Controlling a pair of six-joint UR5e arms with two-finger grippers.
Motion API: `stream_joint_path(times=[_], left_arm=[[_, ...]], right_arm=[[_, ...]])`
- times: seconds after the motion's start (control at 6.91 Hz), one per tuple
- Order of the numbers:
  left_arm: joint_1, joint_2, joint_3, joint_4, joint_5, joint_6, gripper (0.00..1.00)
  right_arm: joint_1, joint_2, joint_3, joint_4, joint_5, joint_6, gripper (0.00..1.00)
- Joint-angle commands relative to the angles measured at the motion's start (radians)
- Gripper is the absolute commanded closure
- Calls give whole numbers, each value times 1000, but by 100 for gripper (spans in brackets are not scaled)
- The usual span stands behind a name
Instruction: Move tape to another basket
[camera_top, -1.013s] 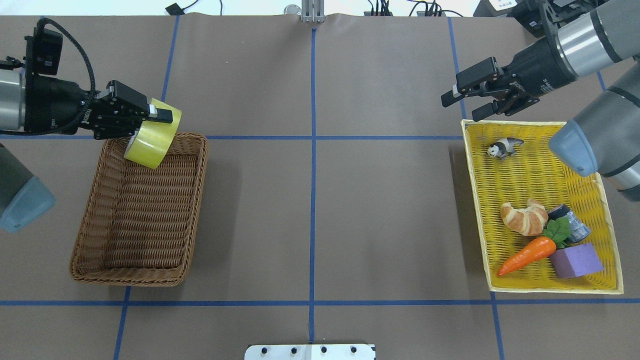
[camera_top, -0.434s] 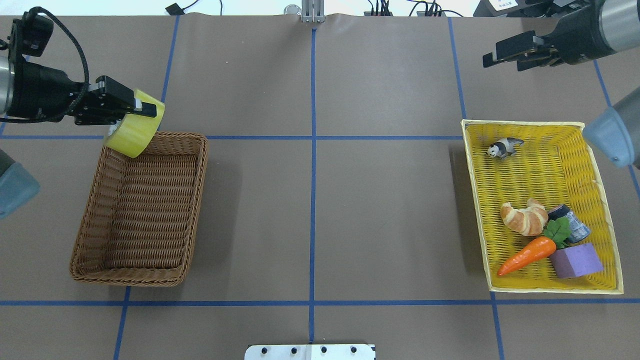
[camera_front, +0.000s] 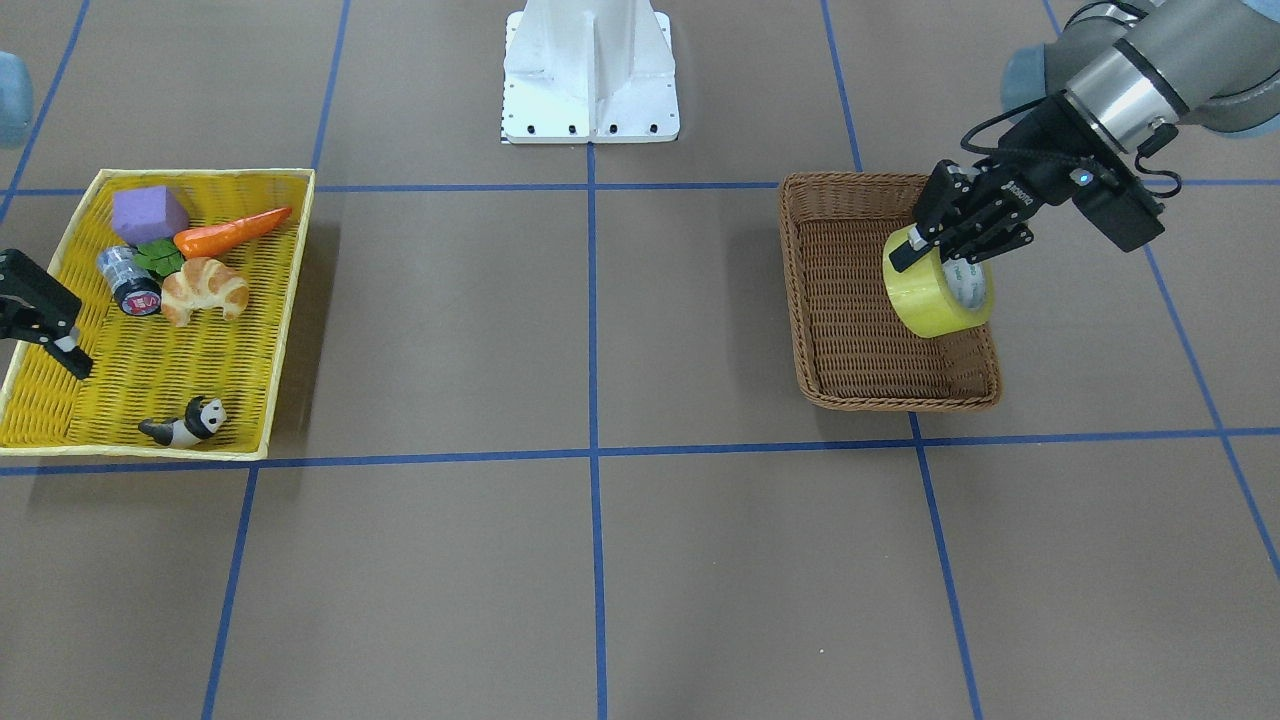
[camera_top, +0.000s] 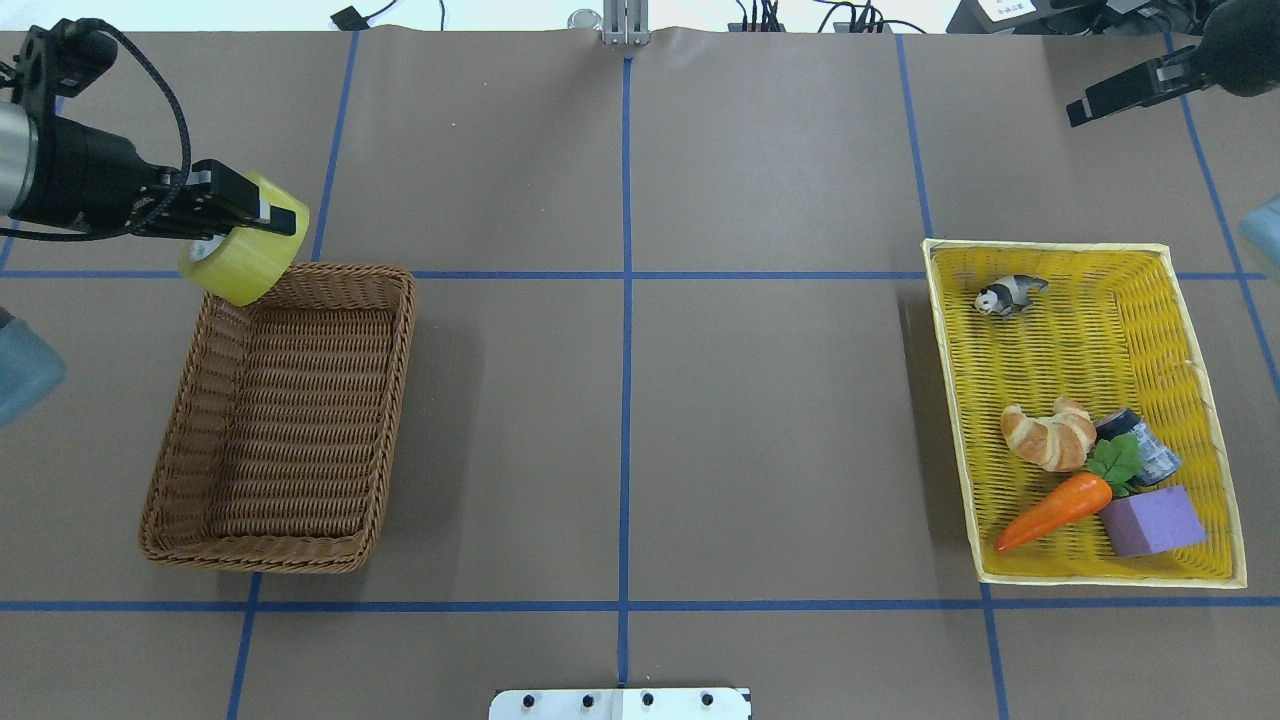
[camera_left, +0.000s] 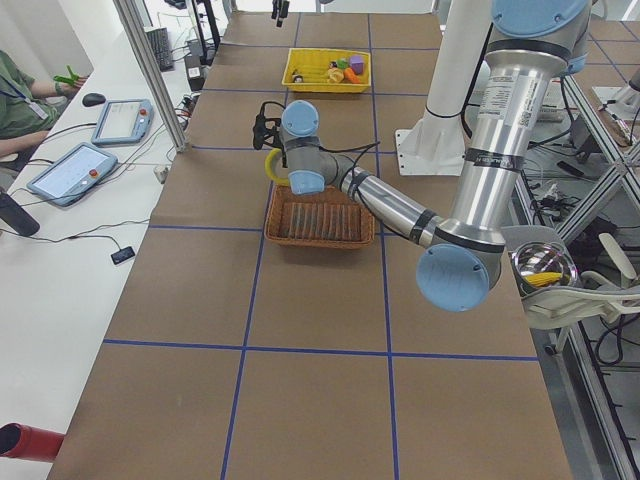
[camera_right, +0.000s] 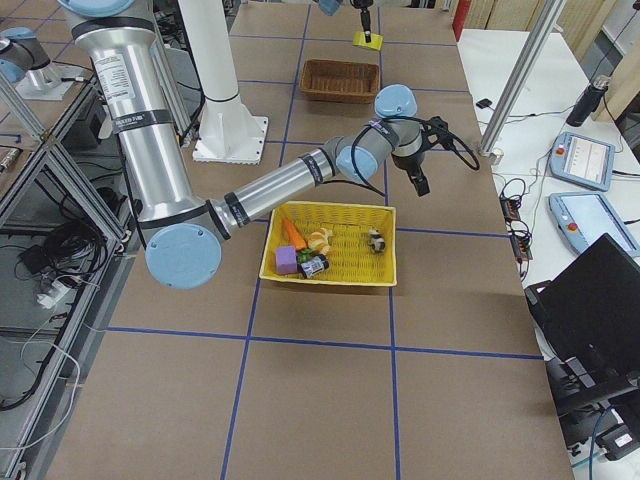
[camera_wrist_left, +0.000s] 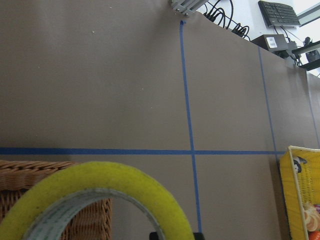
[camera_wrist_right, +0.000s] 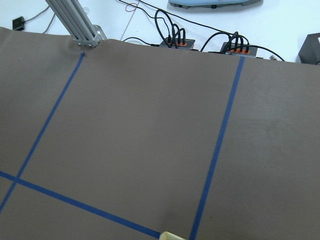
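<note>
Pinches the tape tight in the left gripper, up over a corner of the basket (high enough to clear the rim, probably). Holds the right gripper spread, empty, by the yellow tray, out of the way.

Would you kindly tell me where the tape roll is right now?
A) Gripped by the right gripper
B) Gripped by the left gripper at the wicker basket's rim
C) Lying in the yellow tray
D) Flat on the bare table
B: the left gripper is shut on the tape, one finger outside the roll and one inside its core, holding it over a corner of the basket.
</note>
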Motion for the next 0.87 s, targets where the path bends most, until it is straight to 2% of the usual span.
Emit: stream_joint_path(times=[0.0,0.14,0.43,0.58,0.72], left_arm=[[7,1,-123,325,12,205,100],[11,1,-181,484,25,290,100],[68,10,-254,723,176,377,100],[99,9,-257,765,202,375,100],[134,7,-246,792,204,372,100]], right_arm=[[60,-4,28,-246,5,-258,0],[71,-4,48,-367,0,-334,0],[78,-1,81,-568,-1,-365,0],[73,-4,83,-651,-1,-373,0],[71,-46,92,-660,5,-411,0]])
